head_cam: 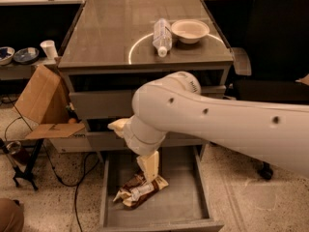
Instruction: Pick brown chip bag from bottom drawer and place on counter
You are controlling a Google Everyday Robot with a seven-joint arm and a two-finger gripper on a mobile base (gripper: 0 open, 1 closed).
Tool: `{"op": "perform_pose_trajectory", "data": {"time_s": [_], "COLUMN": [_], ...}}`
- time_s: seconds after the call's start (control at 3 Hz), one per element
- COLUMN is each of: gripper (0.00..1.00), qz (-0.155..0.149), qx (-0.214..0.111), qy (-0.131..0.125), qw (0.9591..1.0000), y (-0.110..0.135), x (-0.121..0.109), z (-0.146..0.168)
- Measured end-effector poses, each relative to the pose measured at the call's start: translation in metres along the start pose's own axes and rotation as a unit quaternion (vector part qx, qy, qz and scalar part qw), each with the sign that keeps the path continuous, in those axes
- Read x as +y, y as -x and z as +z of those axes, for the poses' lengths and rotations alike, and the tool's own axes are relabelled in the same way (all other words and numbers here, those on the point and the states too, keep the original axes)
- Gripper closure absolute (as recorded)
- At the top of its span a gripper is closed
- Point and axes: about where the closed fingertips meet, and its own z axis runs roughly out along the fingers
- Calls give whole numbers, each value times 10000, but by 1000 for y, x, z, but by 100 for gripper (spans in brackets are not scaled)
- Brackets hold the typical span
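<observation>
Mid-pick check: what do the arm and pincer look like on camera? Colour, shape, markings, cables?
The arm is a thick, rounded white shell with small dark round dots along it and a bulbous joint. The pincer, down in the bottom drawer by the brown chip bag, is cream-coloured and blocky. No cables show.

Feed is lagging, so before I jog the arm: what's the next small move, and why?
Probably ease the pincer slightly lower onto the brown chip bag. It hangs inside the open bottom drawer, at the bag's upper end, while the bag lies flat on the drawer floor, not lifted. The move to the counter should wait.
</observation>
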Motion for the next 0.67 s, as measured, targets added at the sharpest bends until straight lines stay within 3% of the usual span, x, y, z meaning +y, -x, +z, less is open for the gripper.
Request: {"op": "perform_pose_trajectory", "data": {"time_s": [0.33, 0.67], "gripper": [0, 0], "qz": [-836, -1647], "qx": [169, 250], "qy": [-25, 131], "qw": [9964, 9859], "y": [10, 24], "x": [-37, -71], "z": [54, 115]}}
